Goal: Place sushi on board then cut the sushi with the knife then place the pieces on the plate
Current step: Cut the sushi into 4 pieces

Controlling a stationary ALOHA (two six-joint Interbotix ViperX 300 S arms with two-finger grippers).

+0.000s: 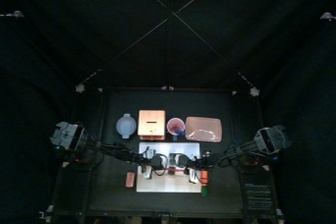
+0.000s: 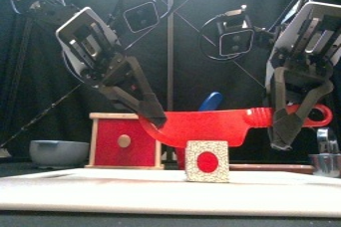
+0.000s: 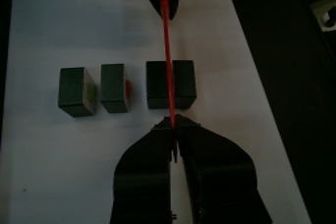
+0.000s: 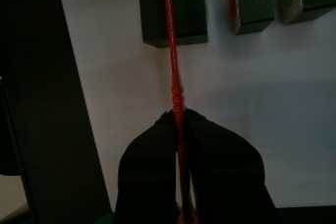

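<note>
Since the sushi (image 2: pixel 204 161) lies on the white board (image 3: pixel 39 31), near the table's (image 1: pixel 105 196) front edge, the first step is done, and the cutting seems about half done. The left gripper (image 2: pixel 158 121) is clamped on the tip of the red knife (image 2: pixel 213 123), which hangs level across the board, and the right gripper (image 2: pixel 284 131) is clamped on its handle. The blade seems to be down in the sushi. The pink tray (image 1: pixel 202 127), by the table's back edge toward the right corner, looks bare, so the last step is not begun. The sushi stands in a row from the board's front edge toward its back edge. It is two thin slices (image 3: pixel 77 90), apart from each other, and one thicker block (image 3: pixel 172 84) under the blade, which probably is to be split. The pieces are dark outside, and the end face shows white rice with a red centre.
</note>
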